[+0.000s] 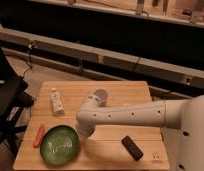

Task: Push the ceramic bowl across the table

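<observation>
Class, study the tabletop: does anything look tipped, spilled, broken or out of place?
Only the small white bottle near the table's far left seems to lie on its side. No spill or damage shows. The ceramic bowl sits upright at the near left, with the gripper at its rim toward the table's middle.

On the table (126, 92) we see the ceramic bowl (59, 145) at the front left, a slim stick (39, 135) just left of it and a small bottle (56, 101) behind. The gripper (83, 136) hangs just beside the bowl's right rim. A flat block (131, 147) lies front right.
</observation>
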You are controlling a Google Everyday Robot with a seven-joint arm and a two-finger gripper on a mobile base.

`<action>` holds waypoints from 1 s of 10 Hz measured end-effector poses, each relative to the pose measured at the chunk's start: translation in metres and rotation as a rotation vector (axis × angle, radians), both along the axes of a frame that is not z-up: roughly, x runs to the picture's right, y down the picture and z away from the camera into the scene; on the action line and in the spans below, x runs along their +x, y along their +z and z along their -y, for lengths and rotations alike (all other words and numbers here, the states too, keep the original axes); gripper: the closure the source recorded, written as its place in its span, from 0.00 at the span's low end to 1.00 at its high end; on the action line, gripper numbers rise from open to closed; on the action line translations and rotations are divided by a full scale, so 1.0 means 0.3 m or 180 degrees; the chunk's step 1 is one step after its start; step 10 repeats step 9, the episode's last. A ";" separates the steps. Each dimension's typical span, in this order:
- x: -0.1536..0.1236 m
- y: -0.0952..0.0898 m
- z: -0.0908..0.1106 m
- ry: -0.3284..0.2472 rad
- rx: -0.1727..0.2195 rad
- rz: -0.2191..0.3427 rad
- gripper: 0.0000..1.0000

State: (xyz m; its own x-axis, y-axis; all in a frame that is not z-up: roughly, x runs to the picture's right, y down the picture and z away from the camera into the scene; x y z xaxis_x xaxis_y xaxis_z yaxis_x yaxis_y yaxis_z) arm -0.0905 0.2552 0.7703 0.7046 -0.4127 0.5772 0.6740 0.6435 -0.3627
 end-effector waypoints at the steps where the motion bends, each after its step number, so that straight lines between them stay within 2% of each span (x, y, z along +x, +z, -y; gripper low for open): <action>1: -0.004 0.000 -0.001 -0.0003 -0.0001 0.0013 1.00; 10: -0.020 -0.002 0.000 -0.0023 0.0004 0.0099 1.00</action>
